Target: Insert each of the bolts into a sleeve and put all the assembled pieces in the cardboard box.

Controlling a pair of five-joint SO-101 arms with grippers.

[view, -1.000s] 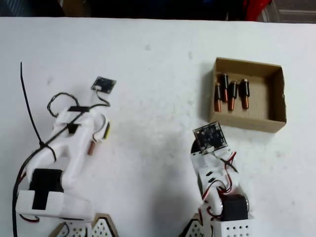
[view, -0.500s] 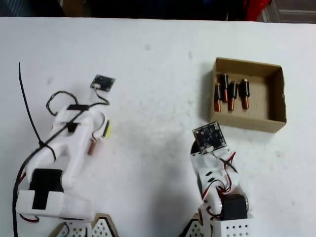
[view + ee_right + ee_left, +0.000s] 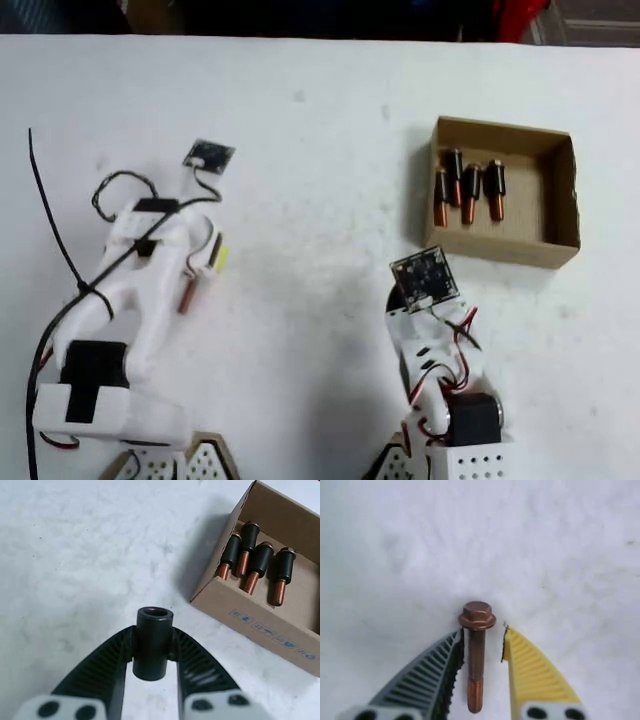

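White table (image 3: pixel 320 90). Cardboard box (image 3: pixel 505 252) upper right of the high view, with four assembled pieces (image 3: pixel 466 187) side by side inside. Right gripper (image 3: pixel 152 630), lower centre below the box, fingers clamped on a black sleeve (image 3: pixel 152 647). Left gripper (image 3: pixel 482 631), left of frame, fingers apart astride the copper bolt (image 3: pixel 476 650). Gray finger touching, yellow just off.

Top-down overview, two close wrist views
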